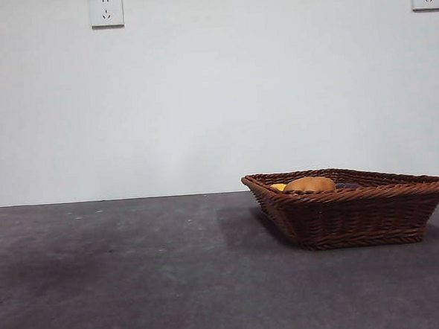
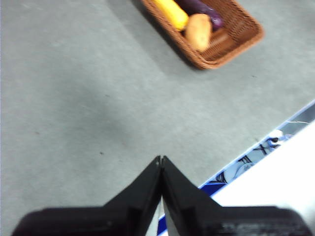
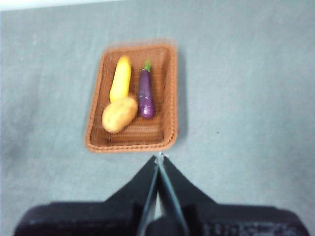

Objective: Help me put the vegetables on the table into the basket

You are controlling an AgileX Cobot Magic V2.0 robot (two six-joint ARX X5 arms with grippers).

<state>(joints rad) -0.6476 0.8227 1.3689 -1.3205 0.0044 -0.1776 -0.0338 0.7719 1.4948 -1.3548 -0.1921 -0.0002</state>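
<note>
The brown wicker basket (image 1: pixel 357 216) (image 2: pixel 231 42) (image 3: pixel 167 98) stands on the grey table (image 1: pixel 137 274) at the right. Inside it lie the yellow vegetable (image 3: pixel 120 78) (image 2: pixel 171 12), the purple eggplant (image 3: pixel 145 93) (image 2: pixel 204 11) and the tan potato (image 3: pixel 119 114) (image 2: pixel 198 32) (image 1: pixel 309 184). My right gripper (image 3: pixel 159 157) hangs high above the table well away from the basket, jaws shut and holding nothing. My left gripper (image 2: pixel 161 160) is also shut and bare, over the table's edge, far from the basket. Neither arm shows in the front view.
A white wall with two sockets (image 1: pixel 106 9) stands behind the table. In the left wrist view the table's edge (image 2: pixel 256 142) runs past the gripper, with a blue strip and a white surface beyond it.
</note>
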